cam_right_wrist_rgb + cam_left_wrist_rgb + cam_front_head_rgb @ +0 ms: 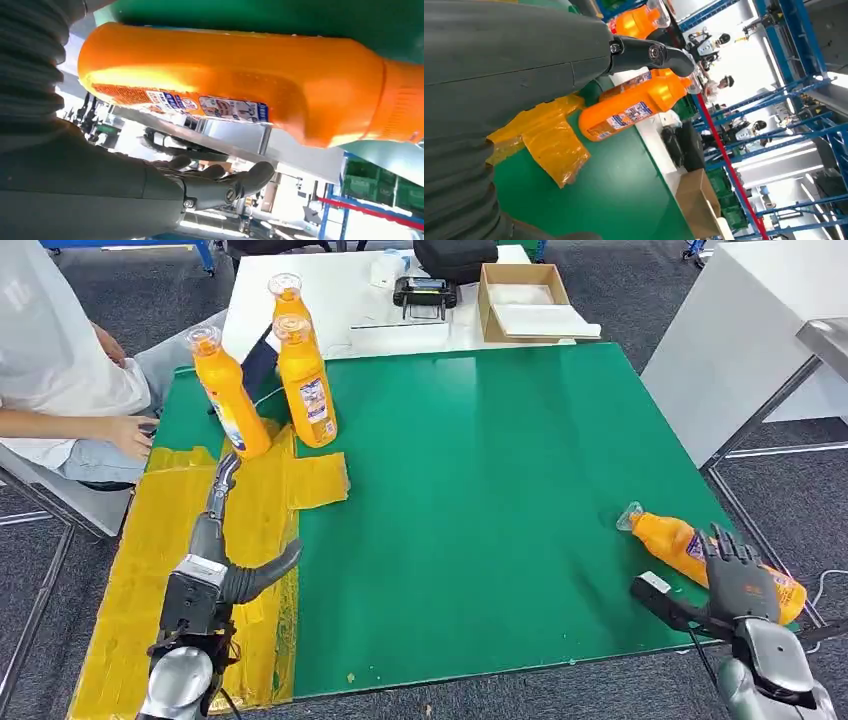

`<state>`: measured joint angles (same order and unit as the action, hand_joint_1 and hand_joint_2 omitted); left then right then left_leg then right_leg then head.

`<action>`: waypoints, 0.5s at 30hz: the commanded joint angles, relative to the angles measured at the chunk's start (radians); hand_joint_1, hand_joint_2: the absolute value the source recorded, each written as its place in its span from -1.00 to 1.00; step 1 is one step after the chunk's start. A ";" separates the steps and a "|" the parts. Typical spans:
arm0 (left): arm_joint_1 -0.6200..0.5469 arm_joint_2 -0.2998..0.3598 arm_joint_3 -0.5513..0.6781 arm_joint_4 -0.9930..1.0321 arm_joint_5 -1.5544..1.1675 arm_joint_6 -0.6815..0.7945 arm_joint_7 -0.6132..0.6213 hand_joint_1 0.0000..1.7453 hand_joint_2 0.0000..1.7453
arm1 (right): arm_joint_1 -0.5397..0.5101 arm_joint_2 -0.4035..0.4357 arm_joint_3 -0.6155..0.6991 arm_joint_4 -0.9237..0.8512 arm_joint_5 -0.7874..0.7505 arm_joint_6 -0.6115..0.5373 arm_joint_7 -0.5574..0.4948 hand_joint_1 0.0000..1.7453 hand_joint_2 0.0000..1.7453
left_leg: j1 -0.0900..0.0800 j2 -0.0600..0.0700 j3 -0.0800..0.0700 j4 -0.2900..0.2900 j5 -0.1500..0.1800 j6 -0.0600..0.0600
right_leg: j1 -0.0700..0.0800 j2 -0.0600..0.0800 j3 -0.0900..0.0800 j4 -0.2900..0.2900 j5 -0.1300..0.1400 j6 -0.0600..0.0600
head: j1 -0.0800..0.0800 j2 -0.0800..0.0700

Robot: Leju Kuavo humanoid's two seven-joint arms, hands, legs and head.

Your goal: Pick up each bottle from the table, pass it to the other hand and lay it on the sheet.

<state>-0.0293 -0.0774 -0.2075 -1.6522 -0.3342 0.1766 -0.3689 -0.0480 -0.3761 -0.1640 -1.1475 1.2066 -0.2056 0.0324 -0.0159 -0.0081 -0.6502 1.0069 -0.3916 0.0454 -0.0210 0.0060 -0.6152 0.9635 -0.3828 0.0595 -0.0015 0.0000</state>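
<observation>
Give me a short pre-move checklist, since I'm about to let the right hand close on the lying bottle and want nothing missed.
1. Right hand over the lying bottle: ok.
2. Right hand's fingers closed on that bottle: not ok, they look spread.
3. Bottle clear of the table edge: not ok, it lies near the corner.
4. Left hand free to receive: ok, it holds nothing.
5. Yellow sheet has bare room: ok.
6. Three standing bottles clear of the left hand: cannot tell.
</observation>
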 commanded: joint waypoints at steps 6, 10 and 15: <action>-0.047 0.004 -0.021 0.081 0.014 -0.004 0.005 -1.00 1.00 | -0.084 0.003 -0.038 0.164 0.044 -0.025 0.042 -1.00 1.00 | 0.002 0.001 0.004 0.000 -0.002 -0.003 | 0.002 0.000 0.005 -0.001 -0.001 -0.003 | 0.000 0.000; -0.059 0.004 -0.027 0.093 0.015 -0.006 0.004 -1.00 1.00 | -0.120 -0.014 -0.039 0.232 0.068 -0.022 0.054 -1.00 1.00 | 0.001 0.001 0.004 0.000 -0.001 -0.003 | 0.001 0.000 0.004 -0.001 -0.001 -0.002 | 0.000 0.000; -0.077 0.006 -0.038 0.117 0.020 -0.015 0.004 -1.00 1.00 | -0.181 -0.034 -0.057 0.354 0.067 -0.019 0.057 -1.00 1.00 | 0.002 0.001 0.005 0.000 -0.001 -0.003 | 0.002 0.000 0.005 -0.001 -0.001 -0.002 | 0.000 0.000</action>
<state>-0.0509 -0.0778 -0.2167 -1.6274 -0.3220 0.1698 -0.3689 -0.1202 -0.4051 -0.1927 -1.0200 1.2799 -0.2277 0.0889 -0.0162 -0.0080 -0.6502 1.0071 -0.3913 0.0457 -0.0211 0.0061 -0.6152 0.9635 -0.3822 0.0601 -0.0015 0.0000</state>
